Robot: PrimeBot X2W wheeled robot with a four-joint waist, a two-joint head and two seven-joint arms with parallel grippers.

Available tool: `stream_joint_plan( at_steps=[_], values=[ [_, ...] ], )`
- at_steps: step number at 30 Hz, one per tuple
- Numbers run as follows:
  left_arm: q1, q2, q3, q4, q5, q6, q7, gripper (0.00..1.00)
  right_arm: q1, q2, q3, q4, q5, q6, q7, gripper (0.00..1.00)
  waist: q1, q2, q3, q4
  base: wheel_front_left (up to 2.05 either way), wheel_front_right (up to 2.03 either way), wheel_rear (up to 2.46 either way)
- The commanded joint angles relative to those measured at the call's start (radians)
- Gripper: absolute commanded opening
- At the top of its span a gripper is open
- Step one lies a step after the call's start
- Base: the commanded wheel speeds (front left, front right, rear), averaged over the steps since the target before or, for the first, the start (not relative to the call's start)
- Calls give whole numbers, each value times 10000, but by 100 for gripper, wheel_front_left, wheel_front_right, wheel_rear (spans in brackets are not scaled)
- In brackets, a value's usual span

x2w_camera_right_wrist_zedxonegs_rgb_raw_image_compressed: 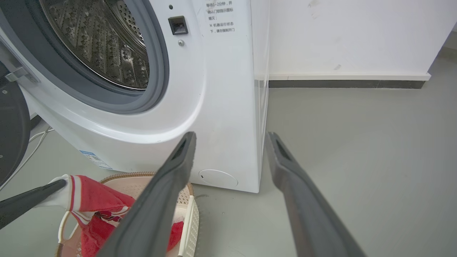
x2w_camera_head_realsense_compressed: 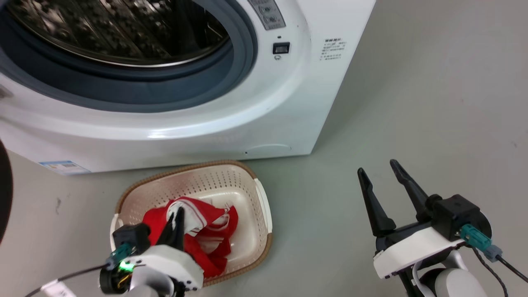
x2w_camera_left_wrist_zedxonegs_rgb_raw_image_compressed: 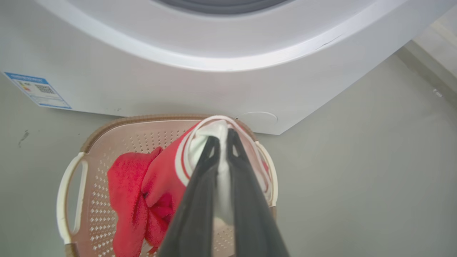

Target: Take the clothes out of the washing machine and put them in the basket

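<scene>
I am holding the clothes [x2w_camera_left_wrist_zedxonegs_rgb_raw_image_compressed: 160, 178] pinched in my left gripper [x2w_camera_left_wrist_zedxonegs_rgb_raw_image_compressed: 222, 136] above the basket [x2w_camera_left_wrist_zedxonegs_rgb_raw_image_compressed: 142, 119]; my right gripper [x2w_camera_head_realsense_compressed: 377, 166] is hanging with fingers spread.

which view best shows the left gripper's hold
Left wrist view: the left gripper pinches a white fold of the clothes. Head view shows it from behind; right wrist view shows its fingers side-on.

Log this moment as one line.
left hand: shut on clothes, over basket | right hand: open, empty | washing machine: open
</scene>
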Motion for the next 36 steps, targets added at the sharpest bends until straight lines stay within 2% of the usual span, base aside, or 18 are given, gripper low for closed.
stream_joint_plan(
  at_steps=[1, 8, 14, 20, 25, 27, 28, 29, 36],
  values=[
    [-675, -91, -112, 874, 60, -243, -207, 0, -198, -5, -4, -70, -71, -5, -34, 100, 0, -1, 538, -173, 0, 0, 0],
    [-2705, -225, -219, 4250, 324, -789, -726, 0, -629, 0, 249, -290, -130, -3, -73, 100, 0, -1, 1771, -530, 0, 0, 0],
    [-3827, -128, -106, 6522, 468, -967, -843, 0, -975, 0, 317, -337, -94, -3, -222, 100, 0, -1, 2691, -989, 0, 0, 0],
    [-4136, -59, 106, 7610, 479, -790, -858, 0, -1053, 0, 317, -257, 35, -3, -401, 100, 0, -1, 3107, -1239, 0, 0, 0],
    [-4502, -134, 59, 8439, 507, -846, -851, 0, -1153, 0, 256, -179, 108, -3, -532, 100, 0, -1, 3350, -1257, 0, 0, 0],
    [-4560, -211, 71, 8676, 478, -792, -850, 42, -1188, 0, 201, -58, 93, -3, -562, 100, 0, -1, 3283, -1185, 0, 0, 0],
    [-4565, -244, 56, 8758, 489, -789, -843, 84, -1210, -2, 200, 6, 93, -3, -590, 100, 0, -1, 3194, -1145, 0, 0, 0],
    [-4536, -293, 24, 8825, 511, -779, -841, 100, -1218, 0, 196, 108, 105, -3, -622, 100, 0, -1, 3023, -1088, 0, 0, 0],
    [-3803, -479, -22, 8432, 735, -670, -842, 100, -1013, -5, 205, 686, 38, -3, -632, 100, 0, -1, 1430, -728, 0, 0, 0]
  ],
)
